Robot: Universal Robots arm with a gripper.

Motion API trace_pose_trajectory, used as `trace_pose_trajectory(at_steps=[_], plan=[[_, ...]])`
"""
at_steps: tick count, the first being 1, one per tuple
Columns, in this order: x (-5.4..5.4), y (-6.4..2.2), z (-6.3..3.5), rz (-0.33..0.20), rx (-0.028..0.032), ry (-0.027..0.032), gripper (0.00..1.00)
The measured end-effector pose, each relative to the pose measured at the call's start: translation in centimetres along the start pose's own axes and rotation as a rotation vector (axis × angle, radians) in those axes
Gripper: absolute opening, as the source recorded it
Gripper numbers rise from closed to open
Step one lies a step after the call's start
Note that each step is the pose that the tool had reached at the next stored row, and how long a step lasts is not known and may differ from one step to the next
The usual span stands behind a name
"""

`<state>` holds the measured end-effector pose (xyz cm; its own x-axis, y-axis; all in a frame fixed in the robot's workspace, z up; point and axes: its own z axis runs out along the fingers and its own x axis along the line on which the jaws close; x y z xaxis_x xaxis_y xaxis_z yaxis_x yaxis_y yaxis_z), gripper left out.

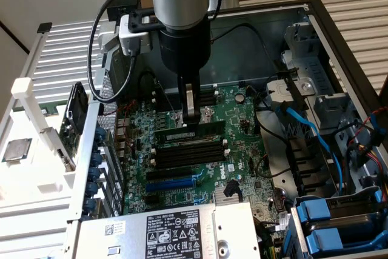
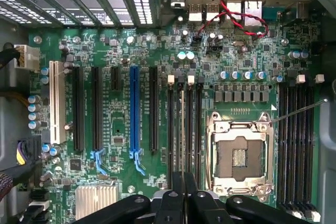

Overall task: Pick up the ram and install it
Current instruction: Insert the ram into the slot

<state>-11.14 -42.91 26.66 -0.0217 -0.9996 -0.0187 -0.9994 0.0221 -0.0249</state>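
Closest to the ext. camera, at 6 o'clock, sits the silver PSU box (image 1: 163, 232): flat sheet metal w/ a black label. At 12 o'clock from it, near centre, the gripper (image 1: 191, 118) is closed on the ram (image 1: 209, 128). It is a thin green stick w/ black chips and a white label, standing on its long edge along one of the black slots (image 1: 185, 150) of the motherboard (image 1: 245, 150). The other slots lie just at 6 o'clock of it.

Step in hand, as I judge: seating; pick-up is done. If the stick is fully in, I cannot tell. Seating calls for the lower edge lined w/ the slot and a straight push, no tilt. The board looks stiff but brittle, the slot plastic hard, and the white end clips (image 2: 170, 79) must catch.
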Motion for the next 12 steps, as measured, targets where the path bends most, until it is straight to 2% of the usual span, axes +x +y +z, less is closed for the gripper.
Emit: trace_pose_trajectory(at_steps=[2, 5, 12], plan=[[0.00, 0.00, 0.26, 0.005, 0.0001, 0.0000, 0.12], [0.78, 0.01, 0.62, 0.007, -0.0017, 0.0000, 0.12], [0.80, 0.02, 1.09, 0.007, -0.0018, 0.0001, 0.12]])
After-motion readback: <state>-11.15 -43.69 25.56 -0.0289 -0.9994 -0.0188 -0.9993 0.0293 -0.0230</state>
